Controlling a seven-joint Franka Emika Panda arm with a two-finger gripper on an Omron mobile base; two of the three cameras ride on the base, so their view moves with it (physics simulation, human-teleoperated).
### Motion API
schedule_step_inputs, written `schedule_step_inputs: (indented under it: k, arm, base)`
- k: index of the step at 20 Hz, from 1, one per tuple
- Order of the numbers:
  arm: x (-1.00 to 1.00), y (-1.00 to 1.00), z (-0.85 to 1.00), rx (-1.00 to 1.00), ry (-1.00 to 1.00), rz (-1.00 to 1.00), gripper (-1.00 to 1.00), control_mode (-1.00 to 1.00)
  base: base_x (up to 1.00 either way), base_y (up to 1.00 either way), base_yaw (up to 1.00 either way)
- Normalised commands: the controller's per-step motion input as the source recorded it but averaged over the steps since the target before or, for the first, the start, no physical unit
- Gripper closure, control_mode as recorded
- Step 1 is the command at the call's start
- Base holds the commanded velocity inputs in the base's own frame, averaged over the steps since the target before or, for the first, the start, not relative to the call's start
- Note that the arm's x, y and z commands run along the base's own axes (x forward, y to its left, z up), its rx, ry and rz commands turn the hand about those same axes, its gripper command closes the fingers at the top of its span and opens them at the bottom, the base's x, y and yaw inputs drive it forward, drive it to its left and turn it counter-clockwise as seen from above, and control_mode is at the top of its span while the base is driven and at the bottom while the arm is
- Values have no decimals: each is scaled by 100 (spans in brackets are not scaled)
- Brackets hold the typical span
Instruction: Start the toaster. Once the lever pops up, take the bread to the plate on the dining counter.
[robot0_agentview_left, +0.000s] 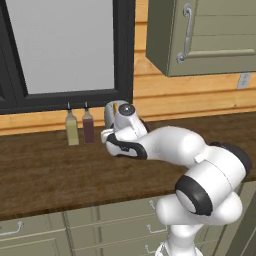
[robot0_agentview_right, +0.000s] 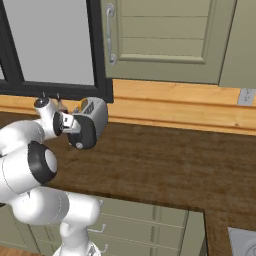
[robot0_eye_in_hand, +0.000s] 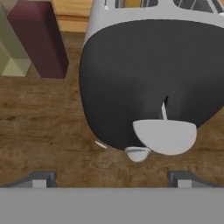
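Two things to get right: line up on the lever, then push it straight down.
Step in hand: looks like starting the toaster (robot0_eye_in_hand: 148, 83), so the lever (robot0_eye_in_hand: 165, 136) on its black end panel (robot0_agentview_right: 85, 134) is the target. Just my read from the task.
Toaster spot: on the wooden tabletop (robot0_agentview_left: 50, 170), near the back edge against the wall, below the corner of the dark window frame (robot0_agentview_left: 125, 50).
Neighbours: two bottles, an olive one (robot0_agentview_left: 72, 129) and a dark red one (robot0_agentview_left: 88, 127), stand near the same back edge, just beside the toaster. In the hand view they sit up in the top left corner.
Bread: there's an orange-tan bit (robot0_eye_in_hand: 133, 3) showing in a slot at the top of the toaster; probably the slice, but too little shows to be sure.
Lever: pale half-round tab low on the black panel, on a thin slot. A smaller pale knob (robot0_eye_in_hand: 137, 154) sits just under it, so don't hit that by mistake.
How to do it well: I'd bring one finger tip over the top of the tab, keep the hand square to the panel, and press down along the slot so the toaster doesn't skid or tip toward the bottles.
Fingers: spread wide, fully released, nothing between them. The two dark tips (robot0_eye_in_hand: 113, 179) sit at the bottom corners of the hand view, close to the panel but not touching anything I can see.
Plate and dining counter: can't say where from here.
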Motion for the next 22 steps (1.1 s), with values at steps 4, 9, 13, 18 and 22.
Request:
schedule_step_inputs:
  k: [4, 9, 13, 18, 22]
  arm:
    - [0, 0, -19, -1, -11, 0, -100, -100]
    - [0, 0, 10, 0, -12, 0, -100, -100]
    - [-12, 0, 58, 4, -1, 0, -100, -100]
    - [-15, 0, 68, 5, 5, 0, -100, -100]
    - [12, 0, 12, 0, 10, 0, -100, -100]
  base:
    - [0, 0, 0]
    - [0, 0, 0]
    - [0, 0, 0]
    - [0, 0, 0]
    - [0, 0, 0]
